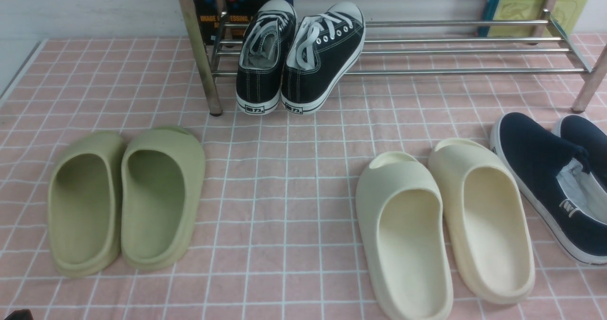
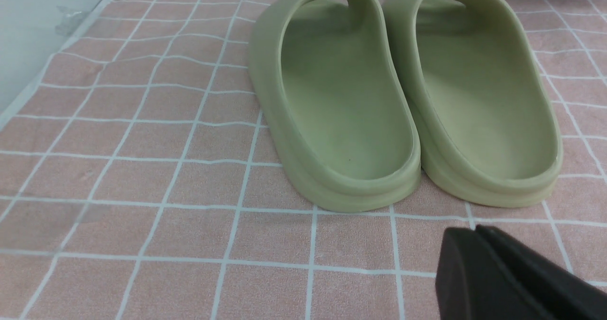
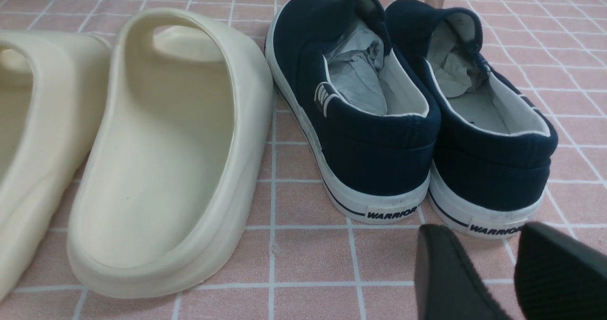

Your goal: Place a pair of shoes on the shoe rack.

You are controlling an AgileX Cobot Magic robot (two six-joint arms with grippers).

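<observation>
The two black canvas sneakers [image 1: 265, 59] [image 1: 322, 59] lie side by side on the left part of the silver shoe rack [image 1: 455, 50]. Their toes point to the back and their heels hang over the front bar, down onto the cloth. No gripper touches them, and neither wrist view shows them. My left gripper [image 2: 474, 231] is shut and empty, low over the cloth just behind the heels of the olive slides [image 2: 341, 111]. My right gripper [image 3: 480, 230] is open and empty, just behind the heels of the navy slip-ons [image 3: 360, 102].
The olive slides [image 1: 123, 201] lie at the front left. The cream slides [image 1: 441, 225] lie at the front right, also in the right wrist view [image 3: 166, 144]. The navy slip-ons [image 1: 536, 168] lie at the far right. Books [image 1: 526, 7] stand behind the rack. A pink checked cloth [image 1: 284, 168] covers the table.
</observation>
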